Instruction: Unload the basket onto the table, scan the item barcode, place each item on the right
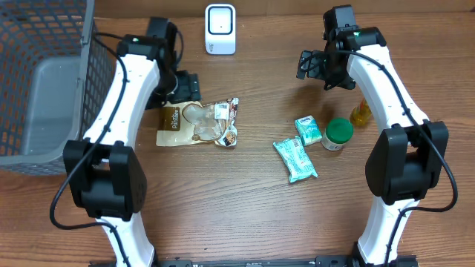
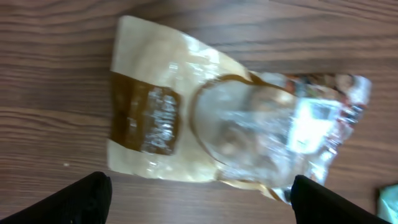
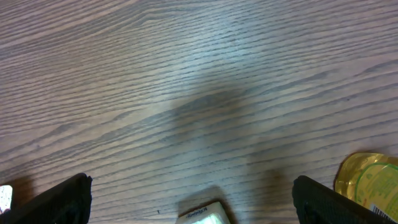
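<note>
- The basket [image 1: 44,89] sits at the far left of the bench [image 1: 245,215], left of my left arm.
- The scanner [image 1: 220,30] is at the back, roughly midway between my two arms.
- The snack bag [image 1: 197,124] lies flat on the bench, just in front of my left claw [image 1: 185,89].
- Off to the right, the small packet [image 1: 308,130] is just behind the long packet [image 1: 295,159].
- The jar [image 1: 338,135] is just right of the small packet, and the bottle [image 1: 361,113] is behind it to the right.
- My right claw [image 1: 312,65] is behind that bunch.

No text is coming through legibly: the bag [image 2: 205,68] is showing white script on a brown label [image 2: 148,119] and a white sticker [image 2: 309,124], both too blurred.
</note>
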Robot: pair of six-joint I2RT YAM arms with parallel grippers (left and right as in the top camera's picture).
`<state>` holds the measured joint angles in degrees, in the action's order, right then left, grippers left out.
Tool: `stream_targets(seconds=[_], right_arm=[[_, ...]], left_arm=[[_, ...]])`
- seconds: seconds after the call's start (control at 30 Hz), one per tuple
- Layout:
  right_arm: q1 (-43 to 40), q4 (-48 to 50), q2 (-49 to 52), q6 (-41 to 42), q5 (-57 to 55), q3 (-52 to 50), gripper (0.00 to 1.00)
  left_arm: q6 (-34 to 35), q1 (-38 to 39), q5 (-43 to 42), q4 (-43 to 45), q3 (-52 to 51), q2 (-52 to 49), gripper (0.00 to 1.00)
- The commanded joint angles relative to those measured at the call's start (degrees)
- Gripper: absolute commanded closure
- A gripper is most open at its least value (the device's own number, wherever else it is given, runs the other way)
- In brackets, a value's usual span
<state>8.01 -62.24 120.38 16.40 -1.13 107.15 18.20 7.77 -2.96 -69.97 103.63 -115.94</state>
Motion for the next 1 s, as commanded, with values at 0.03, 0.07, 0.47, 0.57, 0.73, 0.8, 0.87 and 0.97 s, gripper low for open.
stream_targets(seconds=[0.03,0.07,0.47,0.57,0.73,0.8,0.87,0.97], right_arm=[[0.15,0.22,-1.55,-0.39,-0.74,0.87,0.00],[0.15,0.22,-1.55,-0.39,-0.74,0.87,0.00],[0.15,0.22,-1.55,-0.39,-0.74,0.87,0.00],[0.15,0.22,-1.55,-0.39,-0.74,0.87,0.00],[0.15,0.22,-1.55,-0.39,-0.74,0.87,0.00],[0.15,0.22,-1.55,-0.39,-0.74,0.87,0.00],[0.15,0.22,-1.55,-0.39,-0.74,0.87,0.00],[0.15,0.22,-1.55,-0.39,-0.74,0.87,0.00]], left_arm=[[-2.56,-2.82,-1.49,0.55,0.33,-2.91,0.06],[-2.99,-3.02,-1.86,0.55,0.33,-3.17,0.06],[-3.61,-2.89,-0.90,1.79,0.24,-10.27,0.03],[-3.63,-2.78,-1.16,2.60,0.24,-12.63,0.03],[-3.65,-2.36,-1.60,2.71,0.24,-17.11,0.04],[-3.67,-2.34,-1.60,2.58,0.22,-18.75,0.05],[-4.22,-2.34,-2.19,2.51,0.22,-19.74,0.15],[-5.01,-2.34,-4.20,2.71,0.11,-20.61,0.30]])
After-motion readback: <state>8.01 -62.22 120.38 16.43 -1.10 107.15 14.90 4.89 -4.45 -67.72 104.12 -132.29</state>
